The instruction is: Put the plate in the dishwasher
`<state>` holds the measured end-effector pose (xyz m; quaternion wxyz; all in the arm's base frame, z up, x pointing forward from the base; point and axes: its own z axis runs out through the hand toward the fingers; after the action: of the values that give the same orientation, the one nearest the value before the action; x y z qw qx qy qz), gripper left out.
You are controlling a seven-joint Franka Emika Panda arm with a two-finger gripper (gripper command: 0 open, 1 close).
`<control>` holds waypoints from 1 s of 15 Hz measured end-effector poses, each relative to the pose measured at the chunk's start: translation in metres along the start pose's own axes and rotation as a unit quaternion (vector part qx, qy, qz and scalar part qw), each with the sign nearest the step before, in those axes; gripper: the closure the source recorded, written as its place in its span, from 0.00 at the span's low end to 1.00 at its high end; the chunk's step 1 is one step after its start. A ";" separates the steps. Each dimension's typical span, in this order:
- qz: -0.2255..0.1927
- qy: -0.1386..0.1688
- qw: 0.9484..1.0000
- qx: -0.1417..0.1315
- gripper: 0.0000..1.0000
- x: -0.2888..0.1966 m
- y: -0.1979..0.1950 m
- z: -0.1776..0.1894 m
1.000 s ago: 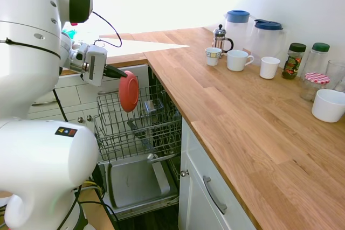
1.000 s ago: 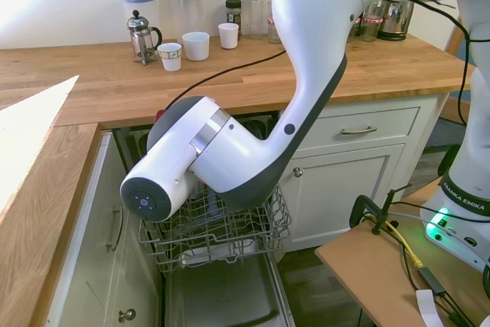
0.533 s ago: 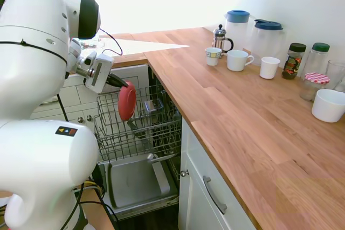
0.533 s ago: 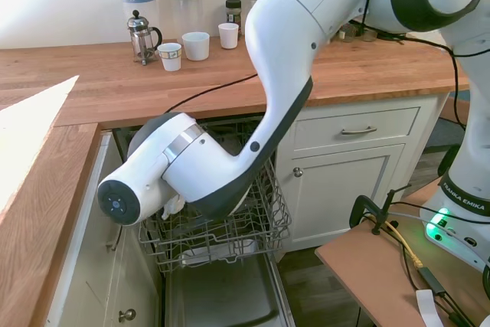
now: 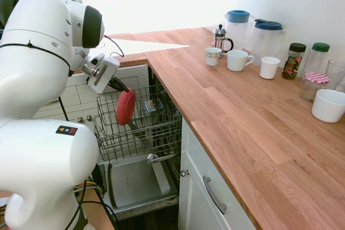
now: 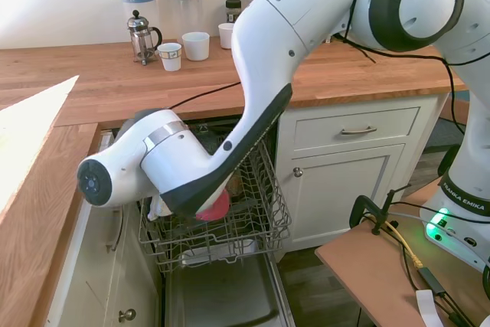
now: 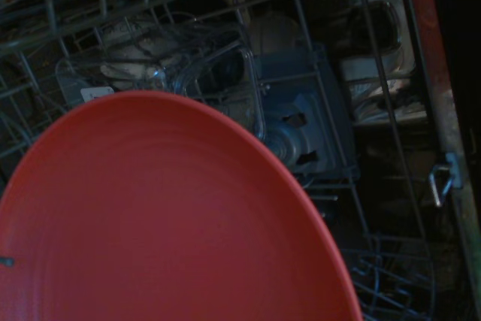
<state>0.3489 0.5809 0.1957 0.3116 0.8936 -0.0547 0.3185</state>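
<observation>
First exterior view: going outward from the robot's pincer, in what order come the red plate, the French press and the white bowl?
1. The red plate, held at the pincer, over the dishwasher rack.
2. The French press, at the counter's back.
3. The white bowl, at the far right edge.

Wooden counter, L-shaped. At the back by the wall: French press, two clear jugs with blue lids. In front of them a small patterned cup, a white mug, a white cup. Further along: two dark-lidded jars, a jar with checked red lid, a white bowl near the edge of view. White cabinets with metal handles below the counter.
</observation>
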 end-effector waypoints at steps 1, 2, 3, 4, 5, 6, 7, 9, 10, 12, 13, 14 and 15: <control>0.001 -0.016 1.000 0.000 1.00 0.003 0.000 0.003; 0.002 -0.031 1.000 -0.001 1.00 0.005 0.000 0.007; 0.001 -0.045 0.999 -0.003 1.00 0.006 -0.001 0.012; -0.002 -0.060 0.998 -0.006 0.00 0.005 -0.002 0.016; -0.005 -0.075 0.997 -0.008 0.00 0.004 -0.003 0.018; -0.010 -0.089 0.996 -0.011 0.00 0.002 -0.006 0.020; -0.020 -0.111 0.993 -0.016 0.00 -0.002 -0.008 0.022; -0.036 -0.163 0.986 -0.026 0.00 0.005 -0.008 0.021; -0.043 -0.187 0.981 -0.027 0.00 0.012 -0.007 0.022; -0.054 -0.234 0.970 -0.022 0.00 0.028 -0.004 0.021; -0.061 -0.255 0.965 -0.015 0.00 0.036 -0.002 0.018; -0.066 -0.274 0.959 -0.009 0.00 0.046 0.002 0.013; -0.069 -0.290 0.954 -0.002 0.00 0.058 0.006 0.007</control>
<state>0.3970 0.5775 0.2292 0.3053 0.9485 -0.0814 0.0230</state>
